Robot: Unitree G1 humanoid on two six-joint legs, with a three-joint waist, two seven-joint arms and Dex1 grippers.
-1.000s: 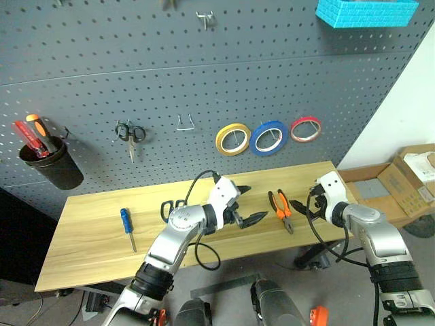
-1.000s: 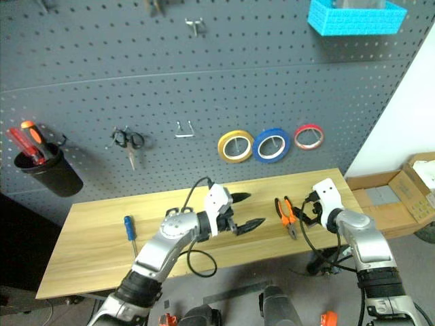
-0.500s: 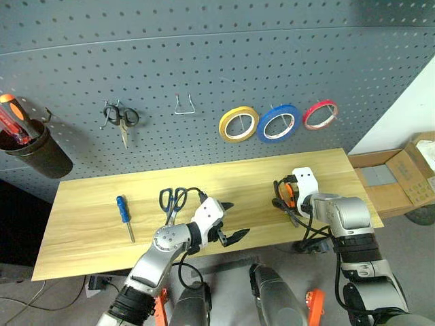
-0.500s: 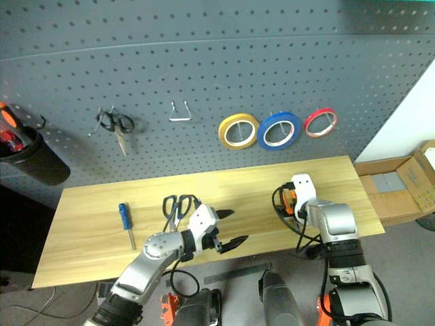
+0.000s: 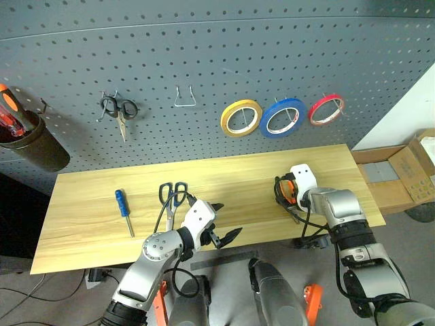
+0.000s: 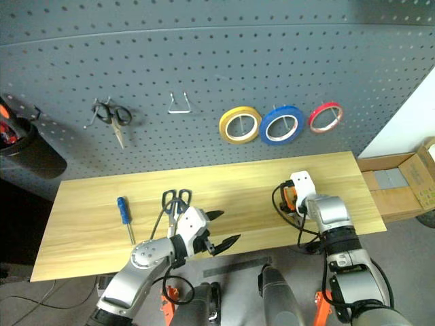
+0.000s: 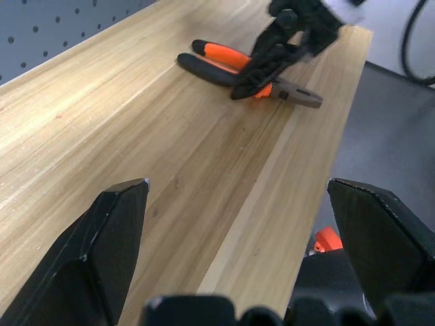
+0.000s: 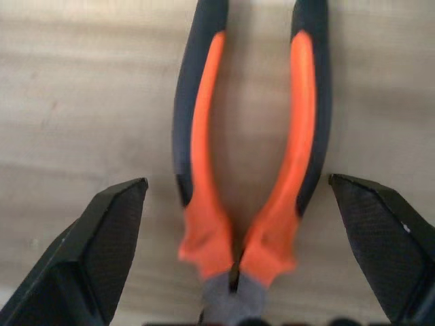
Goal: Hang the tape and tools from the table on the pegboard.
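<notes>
Since the right gripper (image 8: 234, 272) hangs over the orange-and-black pliers (image 8: 248, 156) with its two black fingers (image 8: 95, 251) spread wide and nothing between them yet, the step in hand looks like the pickup. To do it well, I would lower the fingers until they straddle both handles near the joint, then close squarely so the handles squeeze together and the tool does not twist or skid on the wooden table (image 5: 231, 180). The pliers lie flat between the two fingers, the steel nose nearest the gripper's base and the handles running away past the fingertips, each finger just outside a handle and not touching it. Well apart, the left gripper (image 5: 224, 224) holds its fingers spread and empty near the table's front edge, the blue-handled scissors (image 5: 171, 197) just behind it. On the pegboard (image 5: 204, 54) the red tape (image 5: 326, 110) already hangs.
</notes>
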